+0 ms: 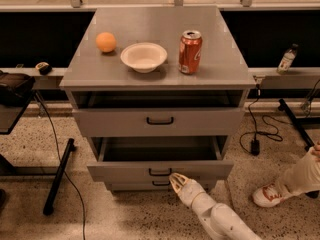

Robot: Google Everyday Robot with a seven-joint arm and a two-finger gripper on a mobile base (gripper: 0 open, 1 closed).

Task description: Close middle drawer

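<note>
Closing is not yet done: the middle drawer (200,170) stands pulled well out of the cabinet, its grey front panel proud of the drawer above and its box open to view. The claw (175,179) sits low against that front panel, just right of the small black handle (160,172) and seemingly touching the panel's lower edge. The claw is closed. My reading is that the push is under way or about to begin, with most of the travel left before the front sits flush.

Directly behind and above the claw, the middle drawer's box shows only bare grey floor and walls; nothing appears to lie in it. Higher above, the taller top drawer (115,123) also stands slightly out, its inside hidden in shadow. Just below and left of the claw, the lowest drawer (130,186) is in.

Far above, on the counter (220,59), a white bowl (145,64) looks empty, between an orange (106,42) and a red can (190,51).
</note>
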